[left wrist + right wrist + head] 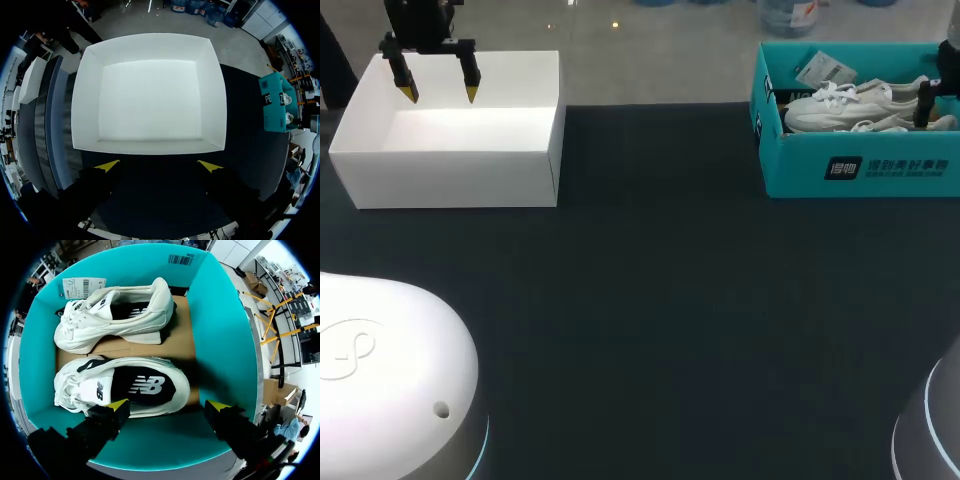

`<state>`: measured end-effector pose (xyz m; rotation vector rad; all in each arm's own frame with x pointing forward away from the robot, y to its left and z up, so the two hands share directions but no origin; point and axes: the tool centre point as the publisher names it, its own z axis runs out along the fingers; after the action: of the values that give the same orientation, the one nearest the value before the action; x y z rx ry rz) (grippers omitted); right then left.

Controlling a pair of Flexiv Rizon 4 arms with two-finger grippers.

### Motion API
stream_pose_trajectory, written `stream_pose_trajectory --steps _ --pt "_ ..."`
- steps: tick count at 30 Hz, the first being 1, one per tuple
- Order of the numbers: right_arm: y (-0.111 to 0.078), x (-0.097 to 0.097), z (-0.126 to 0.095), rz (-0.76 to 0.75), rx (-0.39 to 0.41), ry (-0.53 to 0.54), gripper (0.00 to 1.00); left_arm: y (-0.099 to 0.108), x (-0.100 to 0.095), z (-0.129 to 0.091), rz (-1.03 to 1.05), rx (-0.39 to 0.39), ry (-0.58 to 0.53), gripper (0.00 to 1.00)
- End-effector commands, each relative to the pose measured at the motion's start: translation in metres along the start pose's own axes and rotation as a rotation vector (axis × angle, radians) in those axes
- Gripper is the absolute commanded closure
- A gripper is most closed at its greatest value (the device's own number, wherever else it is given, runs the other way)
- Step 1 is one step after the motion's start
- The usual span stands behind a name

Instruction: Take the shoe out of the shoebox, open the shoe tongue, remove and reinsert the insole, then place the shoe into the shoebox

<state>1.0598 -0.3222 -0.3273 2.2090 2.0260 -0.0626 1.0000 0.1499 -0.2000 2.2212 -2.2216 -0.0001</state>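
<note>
Two white shoes (120, 385) fill the teal shoebox (220, 325); both jaws gape, holding nothing.

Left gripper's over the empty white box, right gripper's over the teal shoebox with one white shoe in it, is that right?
Not quite: the right wrist view shows two white shoes in the teal shoebox, side by side. The rest holds: left gripper over the empty white box, right gripper over the shoebox.

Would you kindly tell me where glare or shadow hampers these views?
Head view: the floor of the white box glares. Left wrist view: the same floor looks washed out, its walls dimmer. Right wrist view: even light, the shoes casting shadows on the cardboard.
</note>
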Motion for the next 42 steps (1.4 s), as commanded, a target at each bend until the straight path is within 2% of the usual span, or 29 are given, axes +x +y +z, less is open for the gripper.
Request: stream_pose_trajectory --steps 1,7,10,11,12,18,20,21,32,42 --pt "0.005 -0.002 0.01 0.012 0.007 0.013 0.0 0.0 0.0 0.0 0.0 0.0 0.0 0.0" --pt "0.007 -0.005 0.019 0.022 0.022 0.016 0.0 0.0 0.0 0.0 0.0 0.0 0.0 0.0" --pt "0.009 -0.002 0.022 0.019 0.029 0.016 0.29 0.0 0.0 0.0 0.0 0.0 0.0 0.0" --pt "0.01 -0.001 0.023 0.017 0.032 0.014 0.48 0.0 0.0 0.0 0.0 0.0 0.0 0.0" --pt "0.01 -0.001 0.025 0.016 0.034 0.013 0.57 0.0 0.0 0.0 0.0 0.0 0.0 0.0" --pt "0.008 -0.003 0.035 0.036 0.063 0.01 0.65 0.0 0.0 0.0 0.0 0.0 0.0 0.0" --pt "0.008 -0.004 0.038 0.041 0.07 0.009 0.8 0.0 0.0 0.0 0.0 0.0 0.0 0.0" --pt "0.007 -0.004 0.038 0.043 0.076 0.006 1.0 0.0 0.0 0.0 0.0 0.0 0.0 0.0" --pt "0.006 -0.01 0.033 0.107 0.101 -0.035 1.0 0.0 0.0 0.0 0.0 0.0 0.0 0.0" --pt "0.007 -0.012 -0.019 0.207 0.124 -0.023 1.0 0.0 0.0 0.0 0.0 0.0 0.0 0.0"
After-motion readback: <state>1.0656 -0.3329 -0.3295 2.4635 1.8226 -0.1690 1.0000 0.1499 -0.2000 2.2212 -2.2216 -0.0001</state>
